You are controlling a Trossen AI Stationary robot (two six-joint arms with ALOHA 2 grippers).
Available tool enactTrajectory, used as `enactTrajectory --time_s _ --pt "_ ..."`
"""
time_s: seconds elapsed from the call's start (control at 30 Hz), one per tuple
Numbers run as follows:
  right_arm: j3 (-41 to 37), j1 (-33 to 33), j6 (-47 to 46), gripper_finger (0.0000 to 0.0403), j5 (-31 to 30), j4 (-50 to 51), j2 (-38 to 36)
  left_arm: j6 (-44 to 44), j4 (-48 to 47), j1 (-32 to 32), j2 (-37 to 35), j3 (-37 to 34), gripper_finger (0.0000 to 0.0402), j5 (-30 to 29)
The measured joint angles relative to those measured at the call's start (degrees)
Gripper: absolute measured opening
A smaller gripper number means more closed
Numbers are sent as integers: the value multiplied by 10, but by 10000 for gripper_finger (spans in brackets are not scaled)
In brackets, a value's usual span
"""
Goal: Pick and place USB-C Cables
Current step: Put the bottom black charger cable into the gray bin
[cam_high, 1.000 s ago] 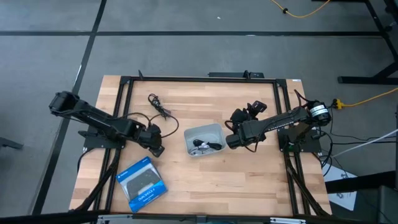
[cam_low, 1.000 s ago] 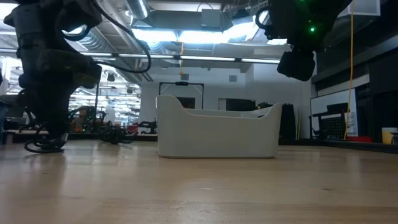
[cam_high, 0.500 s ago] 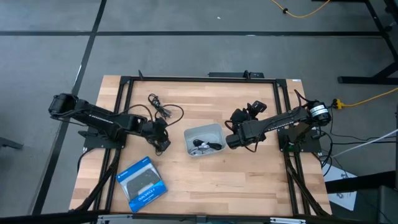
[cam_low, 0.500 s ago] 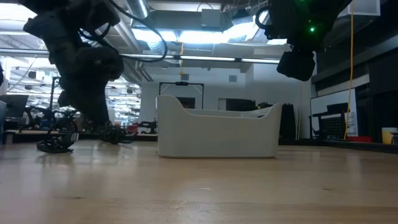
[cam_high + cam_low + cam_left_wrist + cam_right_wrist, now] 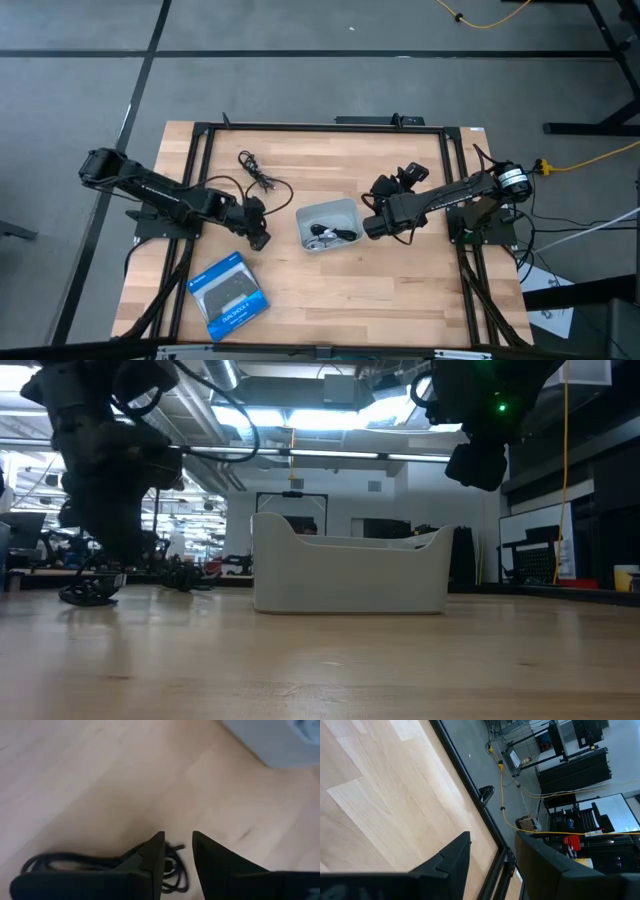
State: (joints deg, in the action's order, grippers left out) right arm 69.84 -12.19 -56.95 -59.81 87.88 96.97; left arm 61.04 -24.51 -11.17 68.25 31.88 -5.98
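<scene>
A loose black USB-C cable (image 5: 88,594) lies coiled on the wood near the table's left. My left gripper (image 5: 177,845) is open and hangs right over it, and its strands (image 5: 172,872) show under the fingertips. In the high view the left gripper (image 5: 257,237) covers this cable. A second black cable (image 5: 255,170) lies farther back. The grey bin (image 5: 302,215) holds a pale bundle (image 5: 320,233) and a dark one. My right gripper (image 5: 370,228) is open and raised beside the bin's right wall. My left gripper points down at the coiled black cable (image 5: 172,872), one finger (image 5: 156,852) on each side of a strand. I cannot tell whether the fingers touch it. The cable rests on the table.
A blue-and-black flat box (image 5: 228,295) lies near the table's front left. The bin (image 5: 350,575) stands at the middle. A black metal frame (image 5: 320,127) runs around the tabletop. Bare wood stretches in front of the bin and to its right.
My left gripper swung toward the bin, away from the coiled black cable, then came back toward the table's left and now hangs over it again. The cable stayed on the table.
</scene>
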Motion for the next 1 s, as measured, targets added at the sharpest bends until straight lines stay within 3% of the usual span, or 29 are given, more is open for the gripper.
enactTrajectory --time_s 0.5,0.83,1.0 --pt "0 0 0 159 1 -2 0 103 -16 -54 0 0 92 -19" --pt "0 0 0 159 1 -6 0 104 -38 -73 11 0 89 -25" --pt "0 0 0 159 3 -10 0 58 -37 -69 45 0 57 -22"
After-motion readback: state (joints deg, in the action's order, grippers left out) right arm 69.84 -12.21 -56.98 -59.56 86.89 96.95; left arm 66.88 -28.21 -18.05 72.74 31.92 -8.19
